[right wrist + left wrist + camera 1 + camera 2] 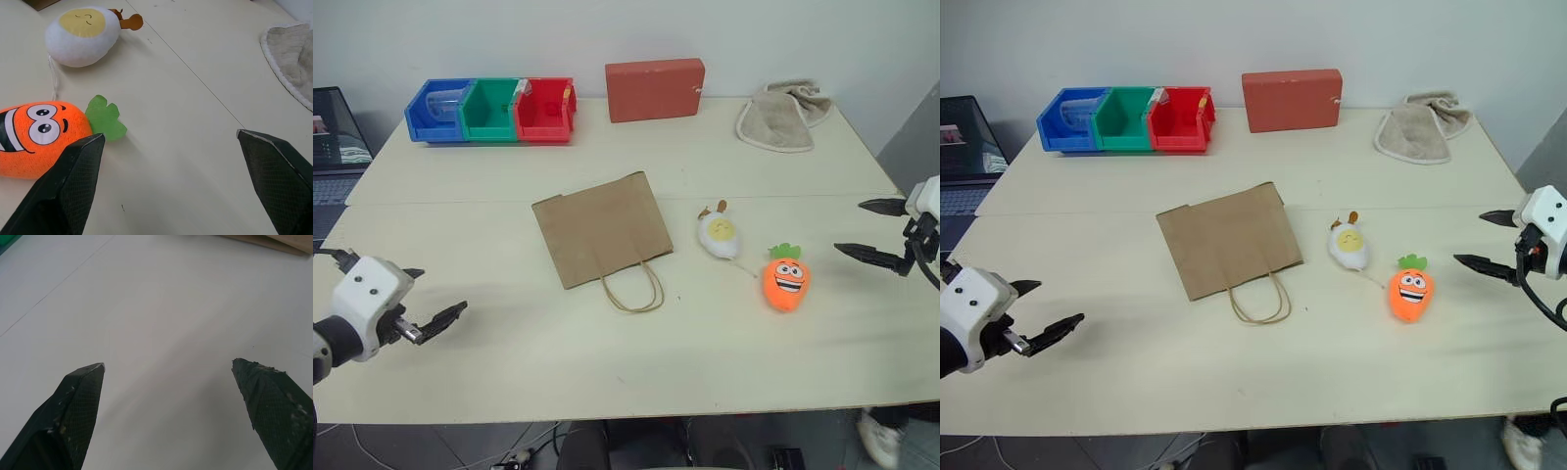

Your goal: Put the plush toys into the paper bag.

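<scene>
A plain brown kraft paper bag (602, 230) lies flat near the middle of the cream-coloured table (509, 362), its two thin twisted-paper loop handles (634, 288) pointing toward the near edge. Just to the right of the bag lies a white egg-shaped plush toy with a yellow face (719, 235), and a little nearer and further right, close to it but apart, lies an orange carrot plush toy with a cartoon face and green leaves (786, 279). The left gripper (423, 299) hovers over bare table at the near left, well apart from the bag, its two black fingers spread wide and holding nothing. The right gripper (872, 232) hangs at the right edge, near the carrot but not touching it, its fingers likewise spread wide and empty. Along the far side stand a row of three joined plastic bins, blue, green and red (492, 111), then a red-brown rectangular block (654, 89), and at the far right a beige folded towel (781, 117). A laptop (333, 147) sits off the table's left end.
</scene>
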You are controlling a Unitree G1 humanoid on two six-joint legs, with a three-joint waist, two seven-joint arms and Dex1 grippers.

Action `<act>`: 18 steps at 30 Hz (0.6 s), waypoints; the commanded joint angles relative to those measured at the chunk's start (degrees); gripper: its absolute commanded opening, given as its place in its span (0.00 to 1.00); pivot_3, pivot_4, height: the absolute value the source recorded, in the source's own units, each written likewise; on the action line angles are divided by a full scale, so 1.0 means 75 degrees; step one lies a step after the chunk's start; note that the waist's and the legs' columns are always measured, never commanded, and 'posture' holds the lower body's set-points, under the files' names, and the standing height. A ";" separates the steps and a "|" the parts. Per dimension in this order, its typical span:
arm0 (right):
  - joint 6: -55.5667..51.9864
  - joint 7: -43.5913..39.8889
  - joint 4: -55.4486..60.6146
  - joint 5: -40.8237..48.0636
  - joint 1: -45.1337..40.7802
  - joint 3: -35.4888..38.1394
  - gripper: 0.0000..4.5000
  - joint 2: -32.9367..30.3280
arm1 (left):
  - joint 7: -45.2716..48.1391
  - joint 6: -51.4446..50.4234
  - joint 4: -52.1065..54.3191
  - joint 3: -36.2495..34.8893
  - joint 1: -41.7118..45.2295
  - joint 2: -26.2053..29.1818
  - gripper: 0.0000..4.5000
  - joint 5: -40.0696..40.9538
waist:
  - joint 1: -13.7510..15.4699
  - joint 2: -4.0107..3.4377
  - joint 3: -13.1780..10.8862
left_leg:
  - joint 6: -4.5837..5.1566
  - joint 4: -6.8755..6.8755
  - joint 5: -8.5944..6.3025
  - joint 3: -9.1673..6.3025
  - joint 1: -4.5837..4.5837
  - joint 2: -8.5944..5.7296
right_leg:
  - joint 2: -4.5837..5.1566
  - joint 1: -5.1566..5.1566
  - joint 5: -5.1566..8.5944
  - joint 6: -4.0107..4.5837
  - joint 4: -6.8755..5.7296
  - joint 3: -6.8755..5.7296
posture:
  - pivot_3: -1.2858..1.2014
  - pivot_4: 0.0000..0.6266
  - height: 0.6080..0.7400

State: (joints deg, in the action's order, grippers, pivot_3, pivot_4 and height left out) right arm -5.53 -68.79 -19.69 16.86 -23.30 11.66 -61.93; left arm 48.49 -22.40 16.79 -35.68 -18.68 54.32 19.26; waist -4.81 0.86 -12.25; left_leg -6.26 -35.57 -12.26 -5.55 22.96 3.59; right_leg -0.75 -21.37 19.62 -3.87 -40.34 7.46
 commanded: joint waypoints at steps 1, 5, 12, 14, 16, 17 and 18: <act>0.0069 -0.0095 0.0211 0.0018 -0.0036 0.0066 1.00 -0.0019 | 0.0064 -0.0019 0.0218 -0.0363 0.0050 -0.0040 0.99 0.0089 | 0.0000 0.0000 0.0000 | 0.0000 0.0001 0.0000 0.0000 0.0000 0.0000 | 0.0000 0.0000 0.0000 0.0000 0.0000 0.0000 | 0.52 0.24 1.00; 0.0048 -0.0096 0.0256 0.0026 -0.0008 0.0061 1.00 0.0027 | -0.0017 -0.0203 0.0322 -0.0427 0.0120 -0.0137 0.99 0.0132 | 0.0000 0.0000 0.0000 | 0.0000 0.0004 0.0000 0.0000 0.0000 0.0000 | 0.0000 0.0000 -0.0010 0.0017 0.0000 -0.0001 | 0.52 0.24 1.00; 0.0120 -0.0042 0.0299 -0.0008 0.0048 0.0022 1.00 0.0070 | -0.0133 0.0455 -0.0078 -0.0314 0.0344 -0.0283 0.99 -0.0180 | 0.0001 0.0000 0.0000 | 0.0000 0.0003 0.0000 0.0000 -0.0001 0.0000 | 0.0000 0.0000 -0.0011 0.0018 0.0001 -0.0001 | 0.52 0.24 1.00; 0.0139 -0.0031 0.0295 -0.0017 0.0035 0.0016 1.00 0.0081 | -0.0070 0.0462 -0.0054 -0.0338 0.0367 -0.0386 0.99 -0.0032 | 0.0002 0.0001 0.0000 | -0.0001 0.0004 -0.0001 0.0003 0.0000 0.0000 | 0.0001 0.0000 -0.0011 0.0018 0.0003 0.0000 | 0.52 0.24 1.00; 0.0158 -0.0019 0.0289 -0.0029 0.0020 0.0015 1.00 0.0094 | -0.0057 0.0498 -0.0091 -0.0374 0.0387 -0.0440 0.99 -0.0033 | 0.0002 0.0001 0.0000 | -0.0001 0.0004 -0.0001 0.0002 0.0000 0.0001 | 0.0001 0.0000 -0.0012 0.0018 0.0003 -0.0001 | 0.52 0.24 1.00; 0.0172 -0.0012 0.0276 -0.0037 0.0001 0.0014 1.00 0.0105 | -0.0015 0.0557 -0.0109 -0.0383 0.0365 -0.0447 0.99 -0.0063 | 0.0002 0.0000 0.0000 | -0.0001 0.0004 -0.0001 0.0000 0.0000 0.0001 | 0.0000 0.0000 -0.0012 0.0018 0.0003 -0.0004 | 0.52 0.24 1.00; 0.0179 -0.0008 0.0275 -0.0043 -0.0007 0.0017 1.00 0.0112 | 0.0020 0.0589 -0.0119 -0.0394 0.0345 -0.0450 0.99 -0.0076 | 0.0002 0.0000 0.0000 | -0.0001 0.0004 -0.0001 0.0000 0.0000 0.0001 | 0.0001 0.0001 -0.0012 0.0018 0.0003 -0.0003 | 0.52 0.24 1.00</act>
State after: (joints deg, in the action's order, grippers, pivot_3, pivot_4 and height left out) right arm -5.34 -68.66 -19.18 16.55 -22.96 10.99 -60.66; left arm 48.27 -19.23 15.47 -36.30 -16.09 51.11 18.12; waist -4.80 0.87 -12.25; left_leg -6.26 -35.54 -12.26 -5.55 22.96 3.60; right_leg -0.74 -21.36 19.53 -3.73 -40.32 7.44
